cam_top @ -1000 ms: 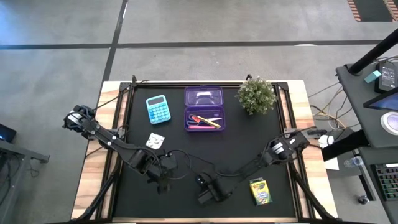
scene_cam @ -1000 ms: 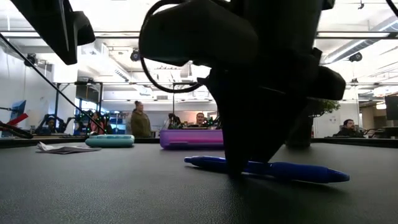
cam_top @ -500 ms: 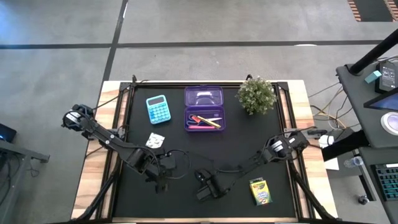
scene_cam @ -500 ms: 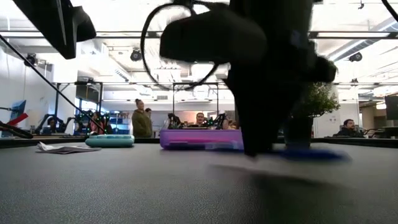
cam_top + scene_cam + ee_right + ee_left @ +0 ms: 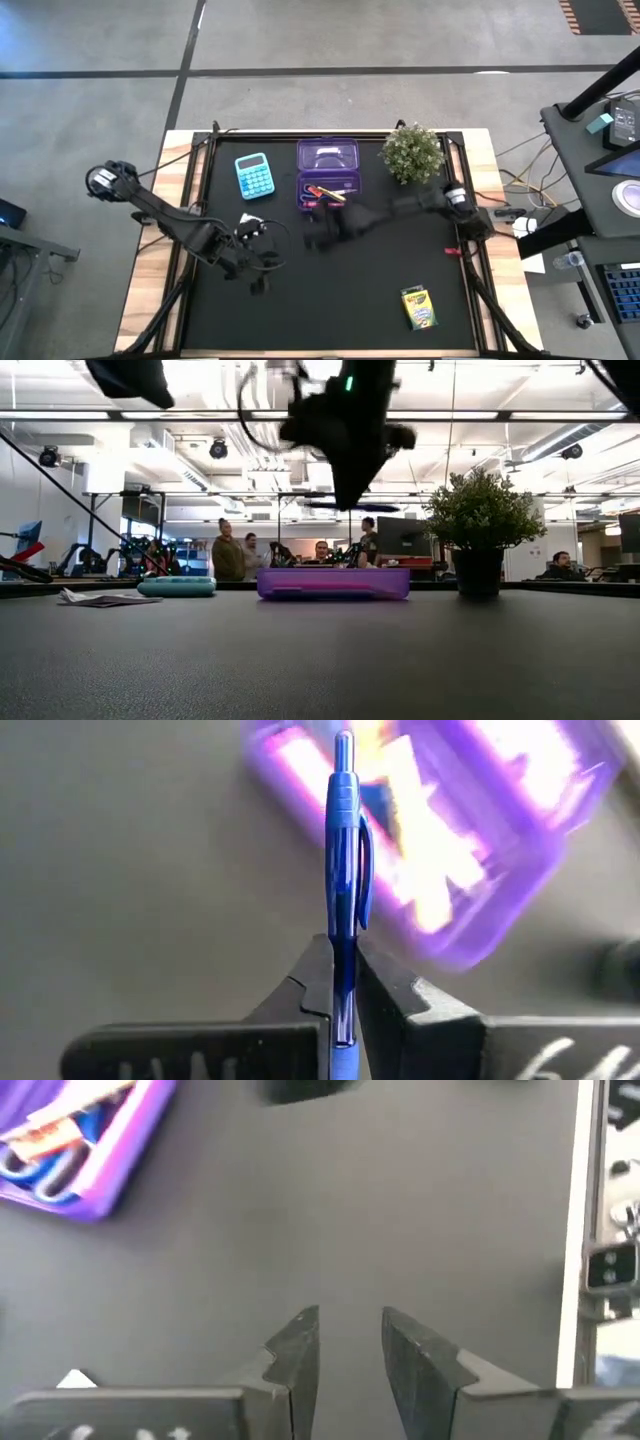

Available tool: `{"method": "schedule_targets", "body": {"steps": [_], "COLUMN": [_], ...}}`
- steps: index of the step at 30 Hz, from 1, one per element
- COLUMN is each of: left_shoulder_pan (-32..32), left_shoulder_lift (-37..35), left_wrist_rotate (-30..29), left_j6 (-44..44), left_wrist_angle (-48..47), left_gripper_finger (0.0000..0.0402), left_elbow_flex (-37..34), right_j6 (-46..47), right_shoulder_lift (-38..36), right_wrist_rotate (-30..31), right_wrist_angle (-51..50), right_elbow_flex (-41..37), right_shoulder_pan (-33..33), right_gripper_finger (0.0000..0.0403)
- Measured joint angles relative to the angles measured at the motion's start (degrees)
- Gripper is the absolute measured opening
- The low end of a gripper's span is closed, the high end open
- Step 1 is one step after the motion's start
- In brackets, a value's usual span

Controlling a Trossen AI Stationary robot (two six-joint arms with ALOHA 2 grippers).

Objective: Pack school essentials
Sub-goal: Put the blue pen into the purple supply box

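A blue pen (image 5: 343, 850) is in my right gripper (image 5: 342, 982), which is shut on it and hangs above the table (image 5: 380, 270), just near of the open purple pencil case (image 5: 328, 173). In the low view the pen (image 5: 352, 507) shows as a thin level line under the gripper (image 5: 350, 498). The case holds red and yellow pens and blue-handled scissors (image 5: 40, 1170). A crayon box (image 5: 419, 308) lies flat at the near right. My left gripper (image 5: 350, 1345) stands open over bare table at the near left, beside a white packet (image 5: 250, 222). My right gripper pinches the pen's barrel (image 5: 341, 965) between its two fingers, below the clip. The pen lies along the fingers and its button end sticks out past their tips. The fingers slant down from the table's right, and the pen is lifted clear of the table.
A teal calculator (image 5: 252, 175) lies left of the case, and a potted green plant (image 5: 413, 152) stands to its right at the far edge. Wooden strips (image 5: 172, 250) border the black mat on both sides. People stand in the room beyond the table.
My right gripper has lifted the blue pen off the table near the front edge and swung it quickly up and toward the far edge, close to the purple case. My left gripper has risen a little.
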Motion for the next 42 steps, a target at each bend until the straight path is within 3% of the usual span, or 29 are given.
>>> {"method": "schedule_targets", "body": {"steps": [7, 12, 29, 42], "left_shoulder_pan": [0.8, 2.4, 6.4, 6.4], "left_shoulder_lift": [-1.6, -1.9, -2.6, -2.6], "left_wrist_rotate": [-4.2, -4.4, -4.6, -4.6], "left_j6": [0.2, 1.5, 2.8, 2.8], "left_wrist_angle": [0.0, -0.5, -1.4, -1.2], "left_gripper_finger": [0.0092, 0.0092, 0.0092, 0.0092], "left_elbow_flex": [0.0, 0.0, 0.0, 0.0], "right_j6": [-16.0, -21.2, -27.3, -30.1], "right_shoulder_lift": [0.7, 2.7, 6.0, 7.8], "right_wrist_rotate": [1.0, 0.7, -6.1, -6.2], "right_wrist_angle": [4.4, 9.0, 12.0, 13.3], "right_elbow_flex": [-1.2, -1.9, -2.1, -2.2], "right_shoulder_pan": [-9.7, -13.2, -14.2, -14.3], "right_gripper_finger": [0.0025, 0.0027, 0.0029, 0.0030]}}
